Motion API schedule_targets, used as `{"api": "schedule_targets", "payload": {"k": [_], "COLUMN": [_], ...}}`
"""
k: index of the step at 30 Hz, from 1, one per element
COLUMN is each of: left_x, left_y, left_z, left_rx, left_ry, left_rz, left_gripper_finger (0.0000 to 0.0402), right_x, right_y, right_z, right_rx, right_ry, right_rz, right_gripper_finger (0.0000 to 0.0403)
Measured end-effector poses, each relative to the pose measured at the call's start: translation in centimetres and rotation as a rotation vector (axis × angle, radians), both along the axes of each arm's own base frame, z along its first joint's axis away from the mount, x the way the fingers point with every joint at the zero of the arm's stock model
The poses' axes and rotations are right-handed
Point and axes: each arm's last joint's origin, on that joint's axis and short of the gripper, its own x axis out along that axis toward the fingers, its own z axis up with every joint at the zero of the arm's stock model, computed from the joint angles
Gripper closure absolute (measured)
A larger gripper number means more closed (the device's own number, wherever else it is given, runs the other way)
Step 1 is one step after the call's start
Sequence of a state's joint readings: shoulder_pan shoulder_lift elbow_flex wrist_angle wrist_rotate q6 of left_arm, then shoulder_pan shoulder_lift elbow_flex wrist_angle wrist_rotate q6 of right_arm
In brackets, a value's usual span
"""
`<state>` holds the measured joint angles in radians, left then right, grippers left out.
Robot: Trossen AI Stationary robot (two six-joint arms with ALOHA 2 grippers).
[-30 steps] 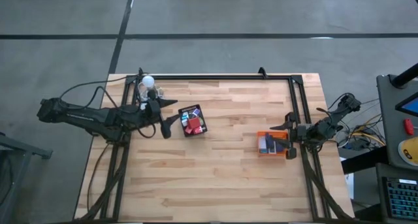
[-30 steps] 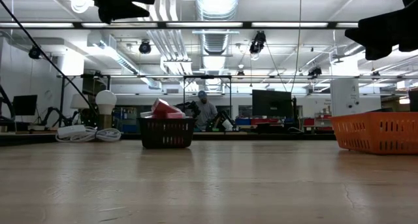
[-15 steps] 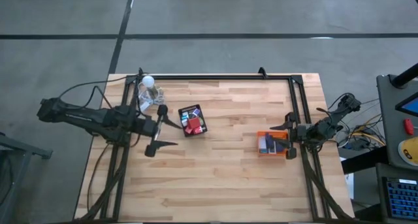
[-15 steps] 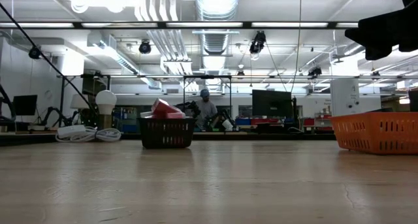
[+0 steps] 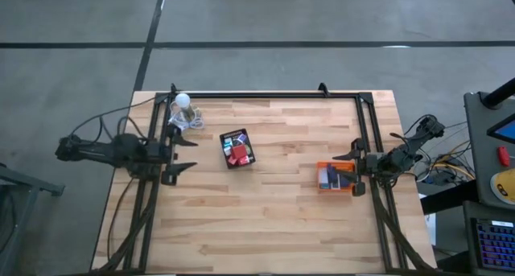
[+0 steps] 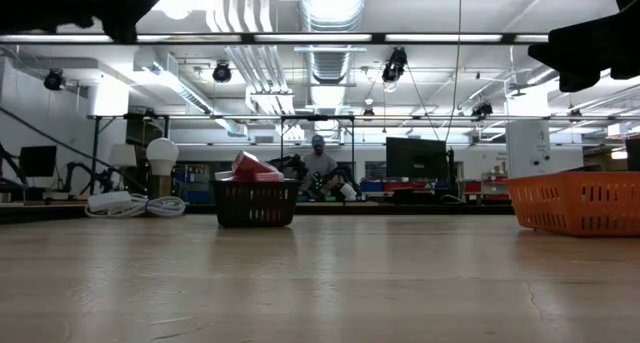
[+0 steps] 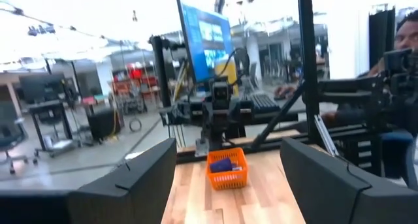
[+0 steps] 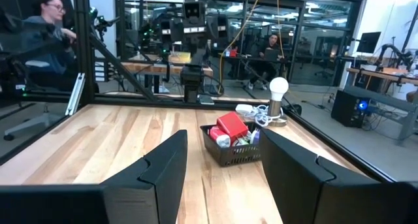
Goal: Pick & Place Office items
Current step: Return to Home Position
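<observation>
The office items lie in two trays. A black mesh tray (image 5: 238, 148) (image 8: 230, 152) left of centre holds red, white and blue pieces, with a red block (image 8: 232, 125) on top. An orange tray (image 5: 333, 178) (image 7: 227, 170) at the right holds dark blue pieces. My left gripper (image 5: 185, 154) (image 7: 228, 149) stands open at the table's left edge, level, well away from the black tray. My right gripper (image 5: 354, 173) (image 8: 222, 138) stands open at the orange tray's right side, pointing across the table. Neither holds anything.
A white bulb (image 5: 183, 100) (image 8: 279, 88) with coiled cords stands at the far left corner. A black frame (image 5: 265, 94) runs along the far edge and both sides. Bare wood (image 5: 273, 220) lies between and in front of the trays. People sit beyond the table (image 8: 49, 18).
My left gripper has drawn back from beside the black mesh tray toward the table's left edge, sinking a little and swinging round to point across the table. Its fingers have stayed open with nothing between them.
</observation>
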<state>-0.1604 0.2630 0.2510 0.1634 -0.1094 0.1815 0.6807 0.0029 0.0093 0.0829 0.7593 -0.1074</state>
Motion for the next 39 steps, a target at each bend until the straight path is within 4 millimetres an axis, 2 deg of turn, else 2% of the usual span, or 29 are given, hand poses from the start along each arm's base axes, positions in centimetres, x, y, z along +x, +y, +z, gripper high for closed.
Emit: {"api": "schedule_targets", "payload": {"k": [3,6,17,26,39], "left_x": [-1.2,-2.2,-1.6,-0.8,-0.6], "left_y": [0.2,0.4,0.4,0.3,0.3], "left_z": [-1.6,-2.2,-3.9,-7.7,-7.9], "left_rx": [0.000,0.023,0.074,0.150,0.161], "left_ry": [-0.053,-0.127,0.011,0.132,0.154], "left_rz": [0.002,0.010,0.066,0.067,0.063], "left_gripper_finger": [0.0126,0.0126,0.0126,0.0126,0.0126], "right_x": [0.0,0.0,0.1,0.1,0.1], "right_y": [0.0,0.0,0.0,0.1,0.1], "right_z": [0.0,0.0,-0.1,-0.1,-0.1], "right_rx": [0.002,0.001,-0.006,-0.007,-0.007], "right_ry": [0.000,0.000,0.007,0.010,0.010], "right_rz": [0.000,0.000,0.000,0.000,0.000], "right_gripper_finger": [0.0216,0.0216,0.0216,0.0216,0.0216]}}
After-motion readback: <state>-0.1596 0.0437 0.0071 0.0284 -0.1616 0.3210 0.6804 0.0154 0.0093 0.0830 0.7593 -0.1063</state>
